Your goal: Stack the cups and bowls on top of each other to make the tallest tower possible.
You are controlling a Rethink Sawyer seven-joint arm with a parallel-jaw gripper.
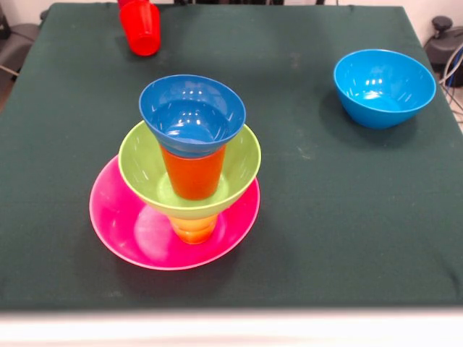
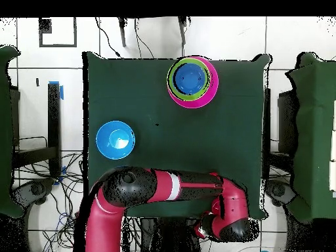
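The tower stands at the front left of the table. From the bottom up it is a wide pink bowl (image 1: 130, 231), a yellow cup (image 1: 194, 228), a lime green bowl (image 1: 145, 170), an orange cup (image 1: 192, 173) and a small dark blue bowl (image 1: 192, 114). The overhead view shows it from above (image 2: 191, 80). A red cup (image 1: 141, 29) is at the table's far edge under the arm's end. The gripper (image 2: 209, 226) is there too, mostly hidden by the wrist. It does not hold the cup.
A light blue bowl (image 1: 384, 87) sits alone, upright, at the far right of the green table (image 1: 325, 217); it is also in the overhead view (image 2: 115, 139). The red arm (image 2: 170, 187) lies along the robot-side edge. Cables and other tables surround the table.
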